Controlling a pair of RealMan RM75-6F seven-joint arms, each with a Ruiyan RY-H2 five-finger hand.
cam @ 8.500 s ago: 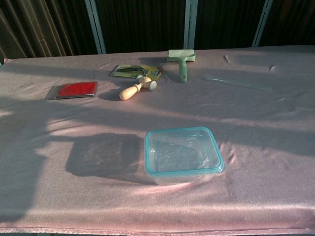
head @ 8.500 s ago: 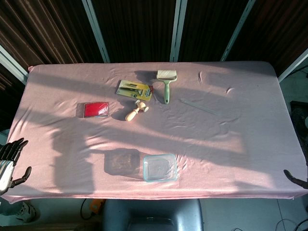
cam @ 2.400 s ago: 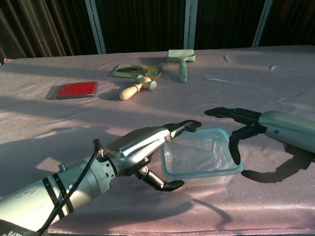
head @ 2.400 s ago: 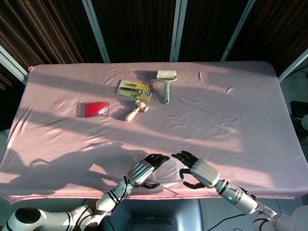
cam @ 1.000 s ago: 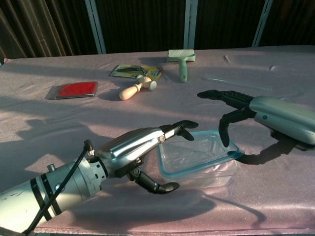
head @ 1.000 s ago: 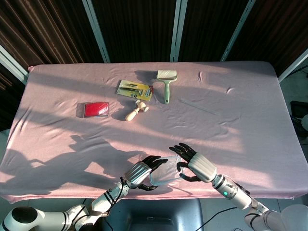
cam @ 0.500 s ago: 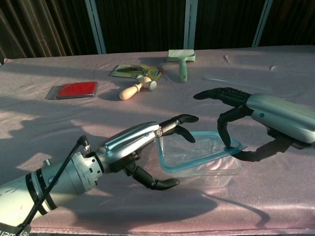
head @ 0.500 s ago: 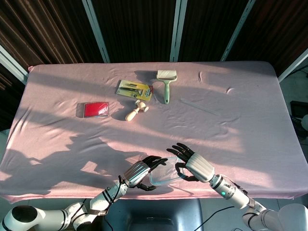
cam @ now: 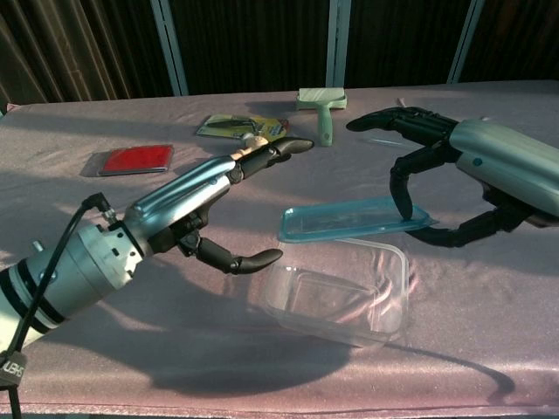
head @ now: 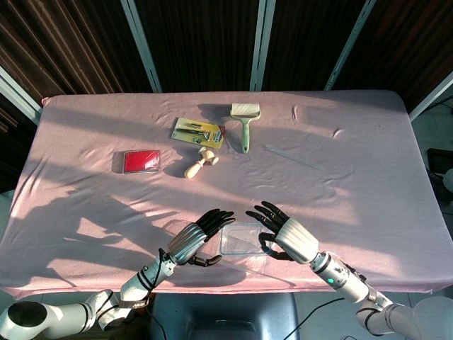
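On the pink tablecloth (head: 85, 198), I'm pinching the lid (cam: 354, 219) with my right hand (cam: 454, 166), its near edge tilted up, long axis sideways above the container (cam: 336, 297); left hand (cam: 188, 214) beside it, fingers apart.

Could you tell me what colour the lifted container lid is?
The lid is translucent teal-blue, clearest in the chest view.

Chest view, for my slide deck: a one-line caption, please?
Right hand lifts the blue lid off the clear container; left hand hovers open beside it.
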